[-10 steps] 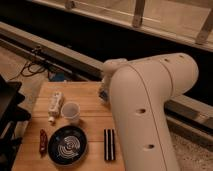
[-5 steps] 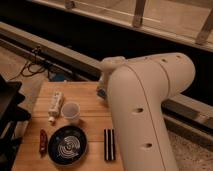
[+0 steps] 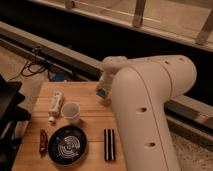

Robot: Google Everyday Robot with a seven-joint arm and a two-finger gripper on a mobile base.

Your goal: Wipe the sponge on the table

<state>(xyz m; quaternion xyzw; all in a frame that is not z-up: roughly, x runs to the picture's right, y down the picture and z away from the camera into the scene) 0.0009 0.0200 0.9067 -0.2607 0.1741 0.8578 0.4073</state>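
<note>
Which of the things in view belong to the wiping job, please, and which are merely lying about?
Job: wooden table; end effector, low over its far edge; small blue item at it, possibly the sponge.
Lying about: white bottle on its side; cup; dark plate; black bar; red utensil.

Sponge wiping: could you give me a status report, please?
Gripper low at far edge of table. Sponge not identifiable. Cup and bottle nearby.

Hand sits at the table's far edge.
</note>
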